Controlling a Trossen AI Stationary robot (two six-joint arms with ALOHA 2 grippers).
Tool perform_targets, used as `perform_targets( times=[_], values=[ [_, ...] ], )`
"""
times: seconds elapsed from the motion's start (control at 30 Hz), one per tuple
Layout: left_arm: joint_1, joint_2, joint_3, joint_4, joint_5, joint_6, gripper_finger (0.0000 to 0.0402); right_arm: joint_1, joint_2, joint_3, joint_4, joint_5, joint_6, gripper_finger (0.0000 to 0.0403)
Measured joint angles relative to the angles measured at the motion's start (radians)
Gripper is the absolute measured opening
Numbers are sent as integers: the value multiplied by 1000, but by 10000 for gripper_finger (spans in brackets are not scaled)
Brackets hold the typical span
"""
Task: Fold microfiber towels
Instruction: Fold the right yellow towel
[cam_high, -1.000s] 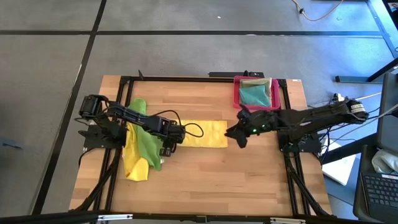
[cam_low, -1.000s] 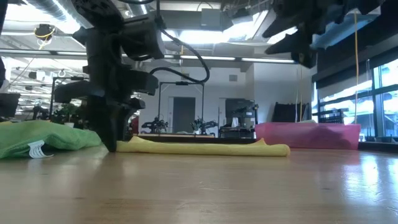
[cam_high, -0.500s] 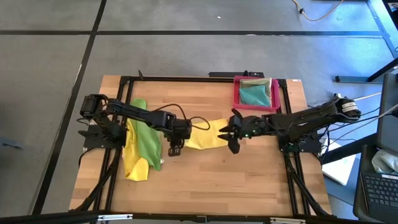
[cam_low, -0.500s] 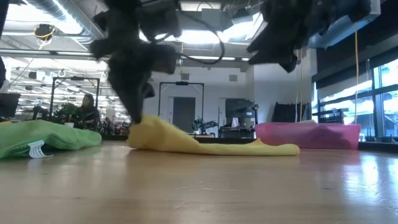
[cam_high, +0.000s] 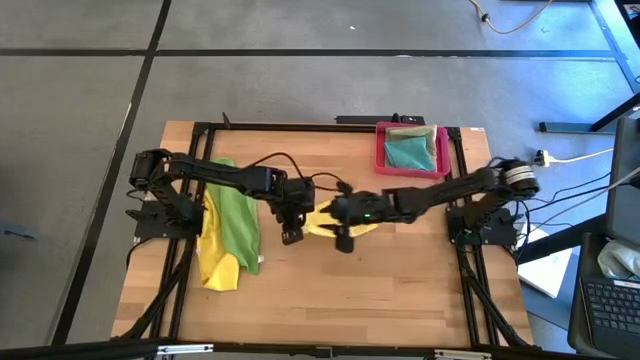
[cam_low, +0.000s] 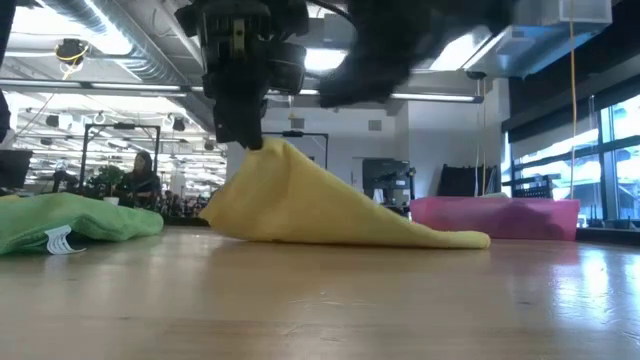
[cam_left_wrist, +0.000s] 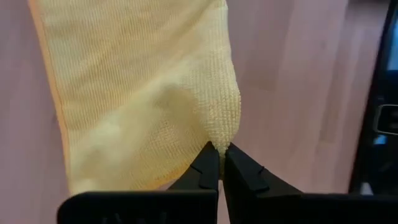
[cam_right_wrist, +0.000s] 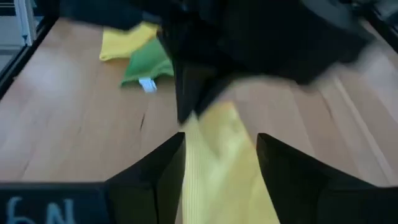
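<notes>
Comparing with a second ago, we see the flat yellow microfiber towel (cam_high: 322, 222) no longer lying spread across the middle of the wooden slat counter (cam_high: 400, 290); one corner is now lifted off the boards, so the cloth forms a soft tent sloping down to the counter in the low view (cam_low: 320, 205). The left gripper (cam_high: 292, 218), which stood open over that towel's edge, has moved toward the centre, and its jaws are now pinched tight on the corner, the waffle-like weave bunching at the tips (cam_left_wrist: 219, 152). The right gripper (cam_high: 343, 228) has travelled inward from near the rigid pink-red rectangular tray (cam_high: 381, 150) and hangs over the same yellow cloth, its jaws spread apart with nothing between them (cam_right_wrist: 217, 155).

The crumpled bright green cloth (cam_high: 236, 220) lies over a second yellow cloth (cam_high: 216, 268) at the counter's left, unmoved. A folded teal cloth (cam_high: 410, 152) rests in the tray, on a pale olive one (cam_high: 412, 131).
</notes>
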Motion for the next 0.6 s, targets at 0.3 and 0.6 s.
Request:
perform_targets(
  times=[0.3, 0.6],
  values=[
    [2, 0, 2, 0, 40, -44, 1, 0, 220, 212, -123, -178, -20, 210],
    [14, 0, 2, 13, 61, -41, 1, -1, 232, 227, -130, -74, -65, 210]
  ],
)
